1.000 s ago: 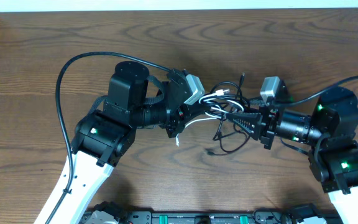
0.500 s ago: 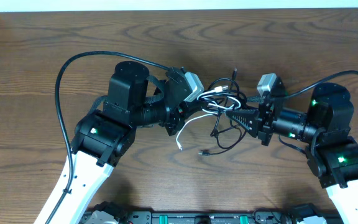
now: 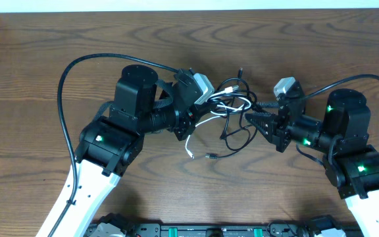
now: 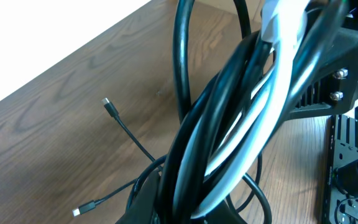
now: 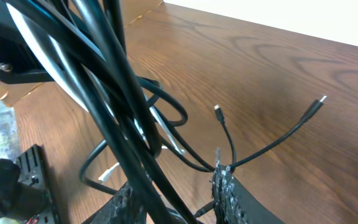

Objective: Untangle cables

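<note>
The cables [image 3: 232, 104] form a tangle of thin black cords and a white one between my two grippers at mid-table. My left gripper [image 3: 200, 109] is shut on the bundle; in the left wrist view the cables [image 4: 229, 124] rise straight out of its jaws [image 4: 197, 214], the white cable [image 4: 253, 143] among them. My right gripper [image 3: 247, 118] points left into the tangle. Its jaws [image 5: 176, 183] stand apart, and black cables [image 5: 114, 81] run through the gap beside the left finger. A white plug end [image 3: 189, 154] and a black plug end [image 3: 209, 156] hang toward the table.
Thick black arm wires arc over each arm [image 3: 68, 72] [image 3: 374, 82]. The wooden table [image 3: 45, 39] stretches to the far edge. A black rail with electronics [image 3: 202, 230] runs along the near edge.
The left gripper has shifted the bundle slightly toward the far side. The right gripper has drawn back to the right. The loose loop and black plug ends have swung left.
</note>
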`<move>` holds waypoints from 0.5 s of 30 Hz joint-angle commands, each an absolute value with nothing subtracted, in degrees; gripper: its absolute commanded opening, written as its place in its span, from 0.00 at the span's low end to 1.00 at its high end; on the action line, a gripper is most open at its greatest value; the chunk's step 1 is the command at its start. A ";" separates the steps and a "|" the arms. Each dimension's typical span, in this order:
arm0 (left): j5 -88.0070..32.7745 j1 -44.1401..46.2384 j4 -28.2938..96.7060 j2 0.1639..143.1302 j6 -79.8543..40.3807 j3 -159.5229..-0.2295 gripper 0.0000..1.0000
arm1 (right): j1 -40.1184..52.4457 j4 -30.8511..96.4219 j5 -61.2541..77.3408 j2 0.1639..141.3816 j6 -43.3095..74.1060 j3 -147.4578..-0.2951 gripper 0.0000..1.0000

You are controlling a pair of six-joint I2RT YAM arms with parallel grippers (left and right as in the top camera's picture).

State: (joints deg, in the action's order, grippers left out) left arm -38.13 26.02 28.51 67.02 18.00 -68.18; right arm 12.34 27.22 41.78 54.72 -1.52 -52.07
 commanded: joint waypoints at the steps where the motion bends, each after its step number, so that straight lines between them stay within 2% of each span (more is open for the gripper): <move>1: -37.82 25.80 28.21 66.87 17.65 -69.12 0.08 | 12.10 27.75 40.42 54.76 -1.34 -52.71 0.31; 15: -29.69 25.80 28.23 66.87 12.73 -69.12 0.08 | 12.08 29.61 40.36 54.78 -1.34 -52.71 0.33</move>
